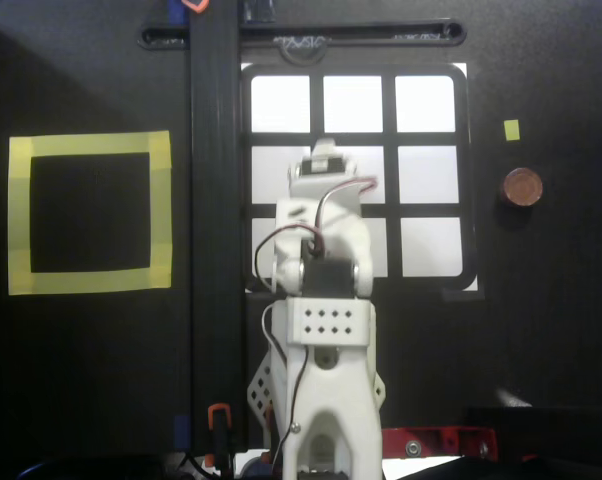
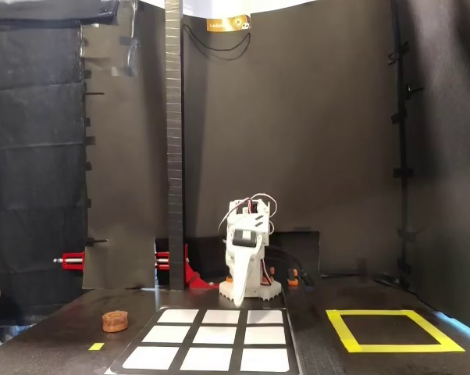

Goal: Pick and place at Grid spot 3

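The brown disc (image 1: 522, 187) lies on the black table to the right of the black-framed 3x3 grid (image 1: 464, 180) in the overhead view, apart from it. Grid spot 3 (image 1: 425, 103) is the glowing upper-right cell and holds nothing. In the fixed view the disc (image 2: 115, 320) lies left of the grid and spot 3 (image 2: 151, 357) is the nearest left cell. My white gripper (image 1: 324, 150) hangs folded over the grid's middle, far from the disc. In the fixed view the gripper (image 2: 236, 299) points down, looks shut and holds nothing.
A yellow-tape square (image 1: 89, 212) lies at the left of the overhead view, right in the fixed view (image 2: 391, 330). A small yellow tape mark (image 1: 511, 129) sits above the disc. A flat black strip lies between the tape square and the grid.
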Robot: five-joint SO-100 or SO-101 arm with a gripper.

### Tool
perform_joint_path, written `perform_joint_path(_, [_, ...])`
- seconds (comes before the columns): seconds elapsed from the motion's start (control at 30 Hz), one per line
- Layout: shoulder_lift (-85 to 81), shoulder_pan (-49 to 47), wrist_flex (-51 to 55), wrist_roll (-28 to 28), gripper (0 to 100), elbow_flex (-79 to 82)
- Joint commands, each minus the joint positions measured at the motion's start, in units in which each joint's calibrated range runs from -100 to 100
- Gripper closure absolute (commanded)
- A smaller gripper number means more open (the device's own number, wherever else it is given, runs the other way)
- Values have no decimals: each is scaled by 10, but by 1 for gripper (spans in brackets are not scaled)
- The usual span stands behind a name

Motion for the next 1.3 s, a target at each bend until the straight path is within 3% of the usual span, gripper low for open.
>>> perform_joint_path(0.0, [97,9,21,-1,100,-115])
perform_joint_path(0.17, [257,12,72,-2,100,-279])
perform_joint_path(0.7, [840,53,465,0,100,-1002])
perform_joint_path(0.87, [897,57,486,19,100,-1040])
perform_joint_path(1.03, [897,92,470,85,100,-1040])
perform_joint_path(1.27, [896,198,469,248,100,-1040])
